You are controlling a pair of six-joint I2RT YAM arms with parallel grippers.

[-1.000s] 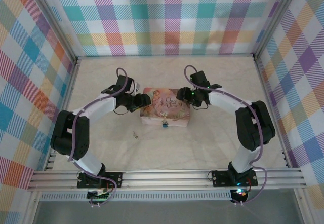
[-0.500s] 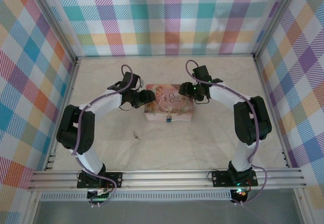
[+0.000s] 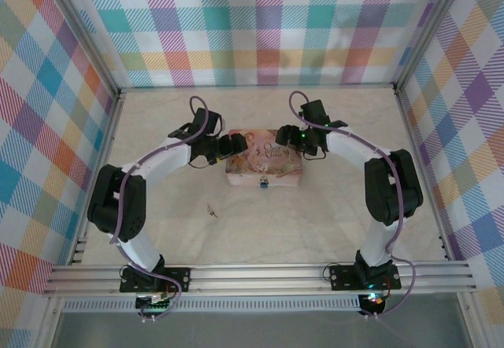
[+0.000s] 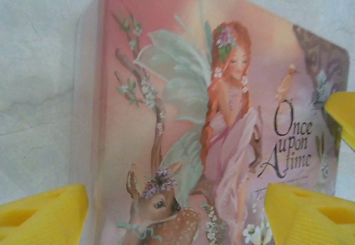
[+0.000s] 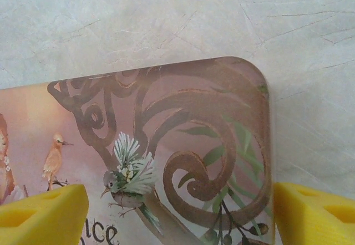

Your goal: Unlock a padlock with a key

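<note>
- The worktop (image 3: 315, 222) is pale, marbled stone-look sheet with fine grey veins and hairline cracks.
- Walls (image 3: 260, 25) of pastel plaid (pink, teal, yellow, orange, purple) close it in on three sides, with bare aluminium posts in the corners.
- An aluminium rail (image 3: 260, 277) runs along the near edge and carries both arm bases.
- A pink tin (image 3: 264, 163) lies flat mid-worktop. Its lid shows a red-haired fairy, a fawn, small birds and brown scrollwork.
- The lid reads "Once upon A time" in dark script.
- The padlock (image 3: 264, 182), blue, hangs at the middle of the tin's near side.
- The key (image 3: 211, 209) lies alone on the bare worktop, nearer the bases and left of the tin, well apart from both hands.
- The left hand (image 3: 227, 146) is over the tin's left end, its yellow fingers (image 4: 44, 212) spread wide and gripping nothing.
- The right hand (image 3: 283, 138) is over the tin's far right corner, its fingers (image 5: 310, 212) likewise wide apart and empty.
</note>
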